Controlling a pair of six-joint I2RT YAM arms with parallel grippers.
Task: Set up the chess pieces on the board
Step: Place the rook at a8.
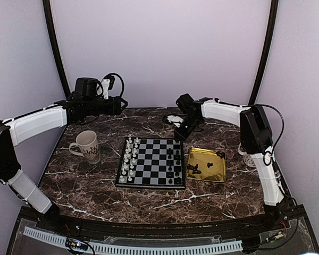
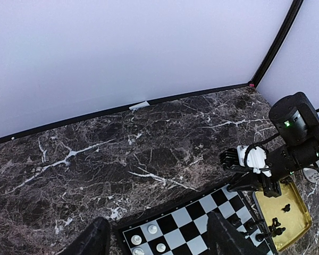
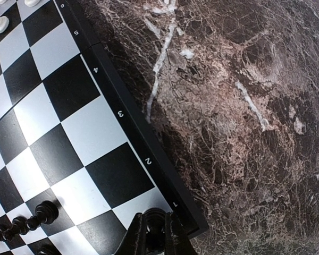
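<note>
The board [image 1: 151, 162] lies mid-table, with pale pieces [image 1: 128, 159] along its left side and black pieces [image 1: 174, 162] along its right. My right gripper [image 1: 183, 130] hangs over the board's far right corner. In the right wrist view it [image 3: 156, 236] is shut on a black chess piece [image 3: 156, 229] just above the corner square by the rim mark "1". More black pieces [image 3: 42, 212] stand nearby. My left gripper [image 2: 159, 239] is open and empty, raised beyond the board's far left corner [image 2: 196, 228].
A shiny gold tray [image 1: 206, 164] right of the board holds a few black pieces [image 1: 194, 170]. A pale patterned mug [image 1: 87, 146] stands left of the board. Walls close the back and sides of the marble table [image 1: 95, 186].
</note>
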